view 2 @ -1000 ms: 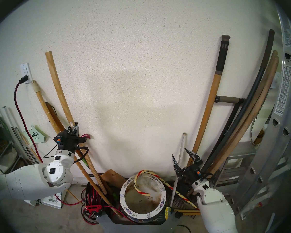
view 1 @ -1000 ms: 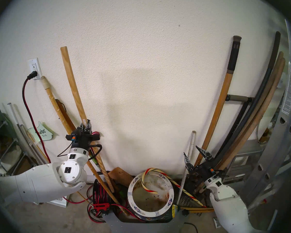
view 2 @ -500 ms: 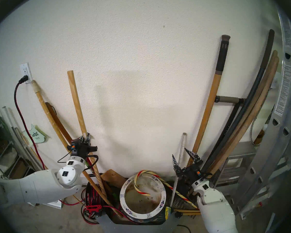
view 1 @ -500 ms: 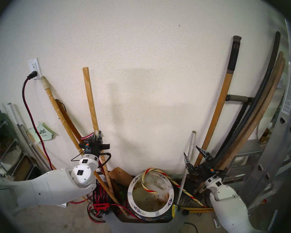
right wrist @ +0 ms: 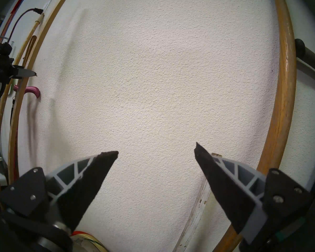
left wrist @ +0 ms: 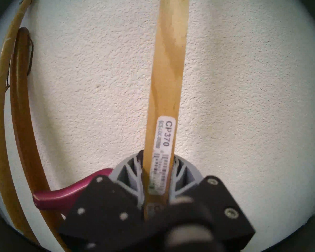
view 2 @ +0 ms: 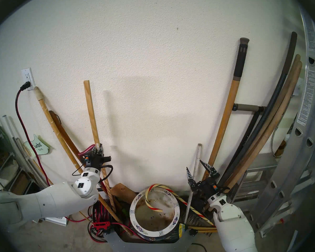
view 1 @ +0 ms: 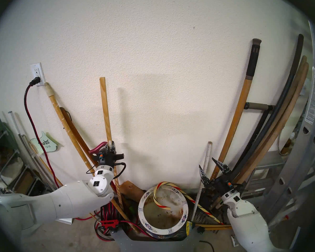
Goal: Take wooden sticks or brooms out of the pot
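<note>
The left gripper (view 1: pixel 111 147) stays clenched on the pale yellow pole (view 1: pixel 105 109) at its white label (left wrist: pixel 163 137). Over the last second the pole has swung from a leftward lean to near upright against the wall (view 1: pixel 162 64), its foot outside the pot (view 1: pixel 162 233), left of it by the cord reel (view 1: pixel 108 212). So this stick looks ready to be set down. The right gripper (view 1: pixel 208 167) hangs released beside the grey-white slat (view 1: pixel 206 160). Only the striped cane (view 1: pixel 158 197) hooks over the pot's far rim.
</note>
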Robot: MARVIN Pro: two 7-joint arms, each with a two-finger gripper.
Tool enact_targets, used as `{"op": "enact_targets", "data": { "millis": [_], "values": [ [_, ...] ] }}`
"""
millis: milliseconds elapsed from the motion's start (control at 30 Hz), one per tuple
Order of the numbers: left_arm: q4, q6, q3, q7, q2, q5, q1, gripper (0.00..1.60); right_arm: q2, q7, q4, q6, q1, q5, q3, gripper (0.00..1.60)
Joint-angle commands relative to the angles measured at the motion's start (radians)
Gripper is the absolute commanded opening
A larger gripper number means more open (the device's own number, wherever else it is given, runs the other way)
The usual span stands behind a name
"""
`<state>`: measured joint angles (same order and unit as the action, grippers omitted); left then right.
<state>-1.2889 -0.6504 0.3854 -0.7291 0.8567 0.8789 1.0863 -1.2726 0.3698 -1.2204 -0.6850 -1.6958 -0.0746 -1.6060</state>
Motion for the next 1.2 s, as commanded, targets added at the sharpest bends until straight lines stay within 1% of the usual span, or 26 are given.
{"op": "enact_targets", "data": {
  "millis": [0,33,67,167,200,233,267,300,367,500,567,600,867,900,967,1033,1067,1100,1133,1167],
  "values": [
    [0.109,0.017,-0.026,0.005,0.091,0.066,0.050,0.00,-0.002,0.000,-0.003,-0.002,0.000,-0.002,0.000,1.60],
    [0.135,0.015,-0.024,0.008,0.105,0.069,0.046,0.00,-0.002,0.000,-0.003,-0.002,0.000,-0.002,0.000,1.60],
    [0.128,0.020,-0.020,0.002,0.100,0.075,0.047,0.00,-0.002,0.000,-0.003,-0.002,0.000,-0.002,0.000,1.60],
    [0.175,0.017,-0.010,0.006,0.124,0.087,0.038,0.00,-0.002,-0.001,-0.003,-0.001,0.001,-0.002,0.000,1.60],
    [0.168,0.020,-0.005,0.000,0.120,0.092,0.039,0.00,-0.002,-0.001,-0.003,-0.001,0.001,-0.002,0.000,1.60],
    [0.204,0.013,-0.002,0.004,0.138,0.094,0.033,0.00,-0.001,-0.001,-0.003,-0.001,0.001,-0.002,0.000,1.60],
    [0.189,0.017,0.002,0.001,0.130,0.099,0.035,0.00,-0.001,-0.001,-0.003,-0.001,0.001,-0.002,0.000,1.60],
    [0.217,0.013,0.007,0.000,0.144,0.103,0.030,0.00,-0.001,-0.001,-0.003,-0.001,0.001,-0.002,0.000,1.60],
    [0.228,0.013,0.016,-0.007,0.148,0.112,0.029,0.00,-0.001,-0.001,-0.003,-0.001,0.001,-0.002,0.000,1.60],
    [0.283,0.006,0.029,-0.014,0.173,0.122,0.022,0.00,-0.001,-0.001,-0.003,-0.001,0.001,-0.002,0.000,1.60],
    [0.290,0.004,0.035,-0.015,0.170,0.127,0.022,0.00,-0.001,-0.001,-0.003,-0.001,0.001,-0.002,0.000,1.60],
    [0.314,-0.001,0.038,-0.013,0.180,0.127,0.019,0.00,-0.001,-0.001,-0.003,-0.001,0.001,-0.002,0.000,1.60],
    [0.386,-0.016,0.048,0.002,0.207,0.136,0.009,0.00,-0.001,-0.001,-0.003,-0.001,0.000,-0.002,0.000,1.60],
    [0.420,-0.018,0.048,0.011,0.225,0.137,0.002,0.00,-0.001,-0.001,-0.003,-0.001,0.000,-0.002,0.000,1.60],
    [0.423,-0.007,0.047,0.012,0.228,0.136,-0.002,0.00,-0.001,-0.001,-0.003,-0.001,0.000,-0.002,0.000,1.60],
    [0.447,0.004,0.039,0.015,0.242,0.124,-0.013,0.00,-0.001,-0.001,-0.003,-0.001,0.000,-0.002,0.000,1.60],
    [0.462,0.007,0.035,0.019,0.251,0.119,-0.019,0.21,-0.001,-0.001,-0.004,-0.001,0.000,-0.002,0.000,1.60],
    [0.473,0.010,0.033,0.019,0.257,0.116,-0.023,1.53,-0.001,-0.001,-0.004,-0.001,0.000,-0.002,0.000,1.60],
    [0.490,0.011,0.031,0.021,0.267,0.114,-0.029,1.60,-0.001,-0.001,-0.004,-0.001,0.000,-0.002,0.000,1.60],
    [0.492,0.020,0.027,0.018,0.269,0.110,-0.033,1.60,-0.002,-0.001,-0.004,-0.001,0.000,-0.002,0.000,1.60]
  ]
}}
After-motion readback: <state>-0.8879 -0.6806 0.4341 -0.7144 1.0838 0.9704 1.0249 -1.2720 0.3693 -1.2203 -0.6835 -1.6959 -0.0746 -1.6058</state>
